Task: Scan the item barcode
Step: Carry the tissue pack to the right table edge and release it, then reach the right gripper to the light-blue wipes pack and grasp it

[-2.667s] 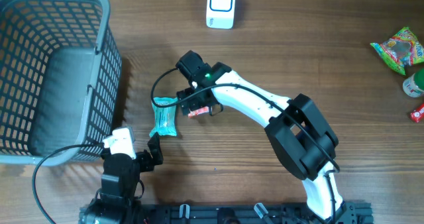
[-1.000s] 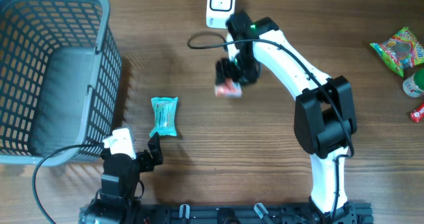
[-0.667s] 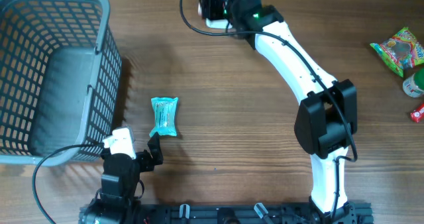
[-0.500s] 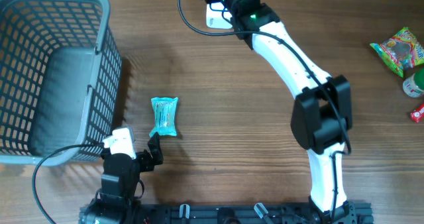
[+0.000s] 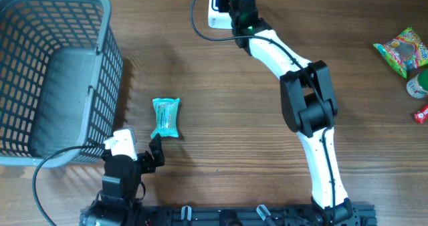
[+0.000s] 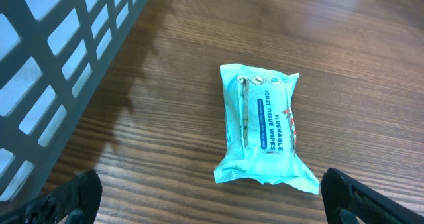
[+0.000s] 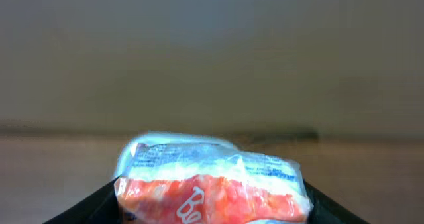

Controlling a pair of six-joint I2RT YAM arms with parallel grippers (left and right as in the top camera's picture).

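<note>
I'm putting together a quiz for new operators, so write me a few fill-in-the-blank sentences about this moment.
The teal pack on the table is labelled flushable toilet tissue ____.
The right gripper is shut on the orange packet, while the left gripper, open, holds ____.
The grey basket stands on the robot's ____ side.
Missing words: wipes; nothing; left.
</note>
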